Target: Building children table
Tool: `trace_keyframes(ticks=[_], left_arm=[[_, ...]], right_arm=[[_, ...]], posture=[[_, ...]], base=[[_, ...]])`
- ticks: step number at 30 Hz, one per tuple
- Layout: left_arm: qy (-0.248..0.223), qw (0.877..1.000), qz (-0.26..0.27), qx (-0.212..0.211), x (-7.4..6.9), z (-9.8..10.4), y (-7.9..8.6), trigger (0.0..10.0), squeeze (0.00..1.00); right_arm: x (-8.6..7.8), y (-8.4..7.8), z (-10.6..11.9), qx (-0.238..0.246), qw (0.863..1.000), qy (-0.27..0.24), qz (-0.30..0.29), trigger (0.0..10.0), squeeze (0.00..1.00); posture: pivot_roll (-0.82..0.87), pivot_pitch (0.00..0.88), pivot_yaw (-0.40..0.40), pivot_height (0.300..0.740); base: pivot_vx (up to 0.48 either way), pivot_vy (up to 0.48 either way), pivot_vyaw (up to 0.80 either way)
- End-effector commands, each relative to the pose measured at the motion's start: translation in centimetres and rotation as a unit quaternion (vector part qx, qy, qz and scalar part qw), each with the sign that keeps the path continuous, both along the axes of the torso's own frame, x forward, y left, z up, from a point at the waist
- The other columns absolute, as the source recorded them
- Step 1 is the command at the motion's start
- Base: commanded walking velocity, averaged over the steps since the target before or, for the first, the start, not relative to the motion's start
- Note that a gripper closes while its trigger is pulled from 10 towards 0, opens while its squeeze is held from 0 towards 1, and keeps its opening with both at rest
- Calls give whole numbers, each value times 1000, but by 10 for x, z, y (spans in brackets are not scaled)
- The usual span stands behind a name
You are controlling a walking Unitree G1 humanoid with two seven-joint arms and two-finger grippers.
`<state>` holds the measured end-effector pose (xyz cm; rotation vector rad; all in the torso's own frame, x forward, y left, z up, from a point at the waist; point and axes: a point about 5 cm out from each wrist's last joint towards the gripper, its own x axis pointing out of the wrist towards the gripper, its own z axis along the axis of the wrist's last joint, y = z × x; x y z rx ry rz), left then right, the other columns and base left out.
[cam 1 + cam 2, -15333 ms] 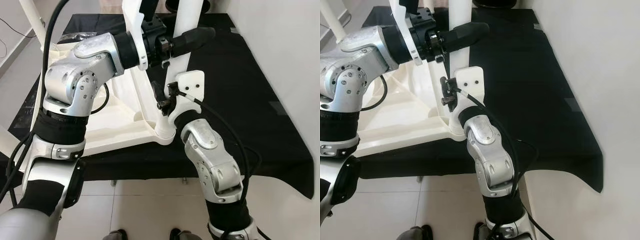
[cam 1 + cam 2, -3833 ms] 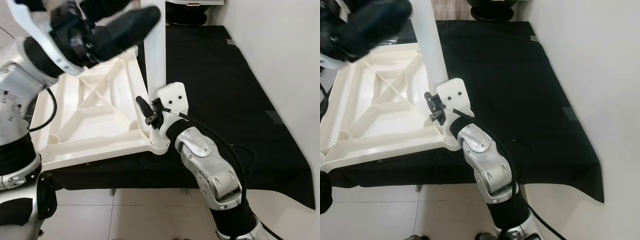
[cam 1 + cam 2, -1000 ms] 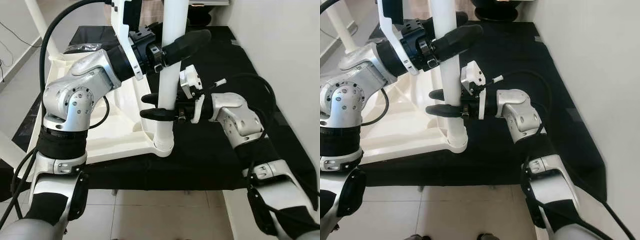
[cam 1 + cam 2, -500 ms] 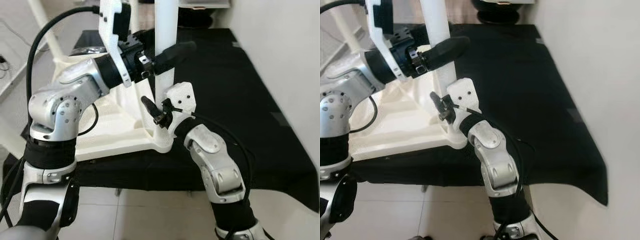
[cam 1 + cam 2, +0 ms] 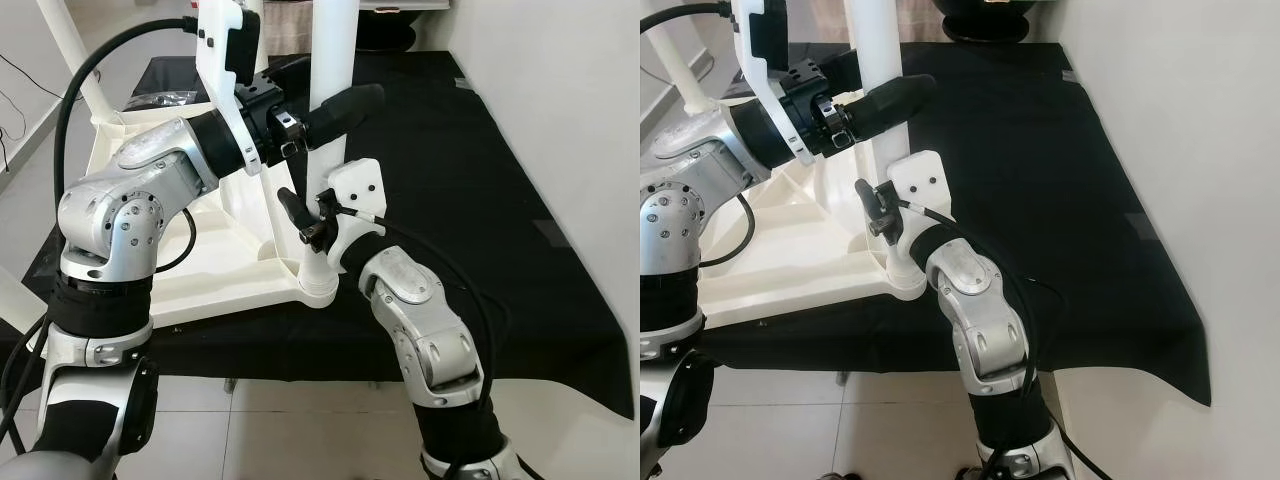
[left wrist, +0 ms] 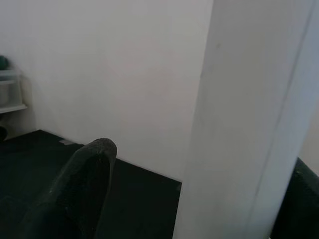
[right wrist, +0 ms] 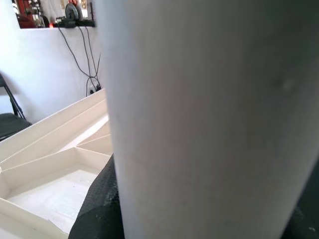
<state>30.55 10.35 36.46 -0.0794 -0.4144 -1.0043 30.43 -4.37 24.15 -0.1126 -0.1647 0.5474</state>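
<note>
An upside-down white plastic table top (image 5: 200, 275) lies on a black cloth (image 5: 450, 200). A white table leg (image 5: 330, 60) stands upright in the socket at the table top's near right corner (image 5: 316, 290). My left gripper (image 5: 322, 105) is open around the leg high up, with one black finger (image 5: 350, 102) across its front. In the left wrist view the leg (image 6: 249, 124) stands between the two fingers (image 6: 79, 189). My right gripper (image 5: 306, 224) is shut on the same leg just above the socket. Its wrist view has the leg (image 7: 209, 119) very close, over the ribbed underside (image 7: 50, 164).
A white wall (image 5: 560, 100) runs close along the right. The black cloth ends at a front edge over the tiled floor (image 5: 300, 420). Another white leg (image 5: 65, 40) leans at the far left. A clear plastic bag (image 5: 165, 98) lies behind the table top.
My right arm has swung from reaching in sideways from the right to coming up from the front, and it now grips the leg lower down. The left gripper has stayed around the upper leg.
</note>
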Motion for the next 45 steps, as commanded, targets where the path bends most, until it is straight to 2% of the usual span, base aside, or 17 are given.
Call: trace_keyframes(ticks=[1, 2, 3, 4, 16, 17, 24, 25, 28, 29, 30, 32, 34, 36, 39, 44, 45], left_arm=[[6, 1000, 0, 11, 0, -5, -3, 7529, 0], [4, 1000, -1, 14, 0, -6, -4, 3647, 0], [4, 1000, -1, 14, 0, -6, -4, 3647, 0], [5, 1000, -2, 15, 0, -6, -4, 0, 0], [-1, 1000, -6, 28, -1, -5, -6, 0, 0], [-2, 1000, -6, 30, -1, -5, -6, 0, 0], [-3, 999, -7, 32, -1, -4, -7, 0, 0], [-3, 999, -7, 32, -2, -4, -7, 0, 0], [-3, 999, -8, 34, -3, -5, -8, 0, 0], [-3, 999, -8, 34, -3, -5, -8, 0, 0], [-3, 999, -8, 34, -3, -4, -9, 0, 0], [-4, 999, -10, 34, -4, -4, -10, 0, 0], [-4, 999, -11, 34, -5, -3, -10, 0, 0], [-4, 999, -11, 35, -5, -3, -10, 0, 0], [-5, 999, -10, 35, -6, -2, -10, 0, 0], [-5, 999, -10, 34, -6, -1, -10, 0, 0], [-5, 999, -11, 33, -6, -1, -10, 0, 0]], right_arm=[[8, -9, -39, -54, 994, 89, -35, 0, 0], [9, -8, -37, -56, 994, 87, -30, 0, 0], [9, -8, -37, -56, 994, 87, -30, 0, 0], [10, -7, -36, -57, 994, 87, -29, 0, 0], [10, -6, -34, -58, 994, 91, -26, 196, 0], [11, -6, -32, -60, 994, 86, -28, 10000, 0], [13, -8, -26, -58, 995, 72, -21, 10000, 0], [15, -10, -20, -44, 997, 65, -6, 10000, 1000], [20, -16, -8, -27, 996, 47, 65, 10000, 1000], [20, -16, -8, -27, 996, 47, 65, 10000, 1000], [24, -21, -3, -26, 993, 36, 108, 10000, 1000], [31, -33, 2, -50, 975, 26, 215, 10000, 0], [36, -39, 6, -57, 961, 27, 270, 10000, 0], [37, -40, 8, -56, 957, 26, 284, 10000, 0], [40, -38, 17, -51, 939, 18, 339, 10000, 0], [43, -37, 20, -49, 934, 14, 354, 10000, 0], [43, -35, 24, -41, 922, 12, 384, 10000, 0]], posture=[[-21, 167, -21, 740], [-21, 167, -21, 740], [-21, 167, -21, 740], [-21, 167, -21, 740], [-18, 175, -23, 740], [-18, 175, -23, 740], [-17, 179, -25, 740], [-16, 181, -26, 740], [-11, 187, -28, 740], [-11, 187, -28, 740], [-7, 191, -27, 740], [2, 197, -27, 740], [8, 202, -27, 740], [8, 202, -27, 740], [28, 212, -26, 740], [30, 212, -25, 740], [36, 217, -23, 740]], base=[[0, 0, 0], [0, 0, 0], [0, 0, 0], [0, 0, 0], [0, 0, 0], [0, 0, 0], [0, 0, 0], [0, 0, 0], [0, 0, 0], [0, 0, 0], [0, 0, 0], [0, 0, 0], [0, 0, 0], [0, 0, 0], [0, 0, 0], [0, 0, 0], [0, 0, 0]])
